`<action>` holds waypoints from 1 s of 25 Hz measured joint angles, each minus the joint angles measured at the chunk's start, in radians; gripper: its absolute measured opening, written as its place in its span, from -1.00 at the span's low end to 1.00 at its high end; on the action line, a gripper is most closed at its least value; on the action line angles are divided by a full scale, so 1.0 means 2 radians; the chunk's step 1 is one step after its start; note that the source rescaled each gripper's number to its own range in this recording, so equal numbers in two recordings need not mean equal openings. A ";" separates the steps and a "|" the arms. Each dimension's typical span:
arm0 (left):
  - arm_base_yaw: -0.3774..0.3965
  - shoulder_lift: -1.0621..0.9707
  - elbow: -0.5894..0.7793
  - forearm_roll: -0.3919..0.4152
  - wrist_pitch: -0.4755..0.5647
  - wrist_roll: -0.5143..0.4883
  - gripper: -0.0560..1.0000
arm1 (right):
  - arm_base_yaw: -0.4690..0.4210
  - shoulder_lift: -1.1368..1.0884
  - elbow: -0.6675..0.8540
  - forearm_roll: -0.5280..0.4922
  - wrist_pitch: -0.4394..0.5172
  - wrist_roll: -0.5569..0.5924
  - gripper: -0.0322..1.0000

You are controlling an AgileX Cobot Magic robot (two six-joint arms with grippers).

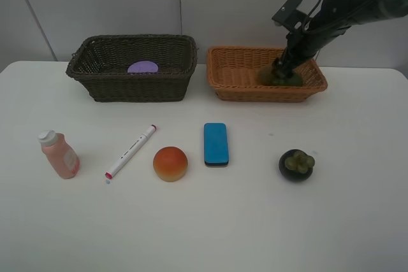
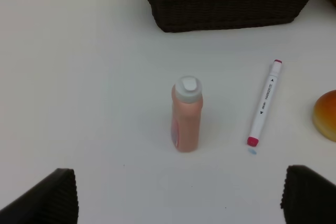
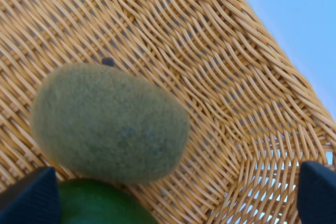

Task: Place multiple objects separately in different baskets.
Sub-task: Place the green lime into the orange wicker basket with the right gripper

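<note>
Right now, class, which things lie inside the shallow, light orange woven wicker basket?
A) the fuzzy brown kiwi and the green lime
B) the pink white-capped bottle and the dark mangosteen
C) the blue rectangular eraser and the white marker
A: the right wrist view shows the fuzzy brown kiwi beside the green lime on the woven floor of the light orange basket.

You have only one line of print to look at: dark lettering runs lengthwise along the barrel of the white marker [image 2: 265,103], and in the left wrist view it is too small and blurred for you to make out a single word. The pink bottle [image 2: 186,121] shows you a paler label patch low on its side, but no letters or numbers on it can be read.
</note>
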 joint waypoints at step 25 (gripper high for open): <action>0.000 0.000 0.000 0.000 0.000 0.000 1.00 | 0.000 0.000 0.000 0.015 -0.001 -0.027 0.98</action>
